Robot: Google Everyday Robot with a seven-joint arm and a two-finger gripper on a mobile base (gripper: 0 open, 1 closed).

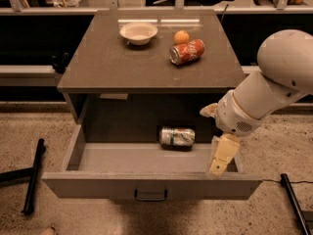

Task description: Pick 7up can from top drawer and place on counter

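Observation:
The 7up can (177, 136) lies on its side on the floor of the open top drawer (98, 184), near the back, right of centre. The drawer's dark handle (150, 196) is at the middle of its front panel. My gripper (216, 134) hangs over the drawer's right end, right of the can and apart from it. Its cream fingers (222, 155) are spread apart and hold nothing. The lower finger reaches down near the drawer's front right corner. The counter (112, 62) is the cabinet's grey-brown top, above the drawer.
On the counter stand a white bowl (139, 32), an orange (181, 37) and an orange-red soda can (186, 51) lying on its side. Dark bars lie on the speckled floor at the left (33, 180) and right (293, 204). My bulky white arm (279, 77) fills the right side.

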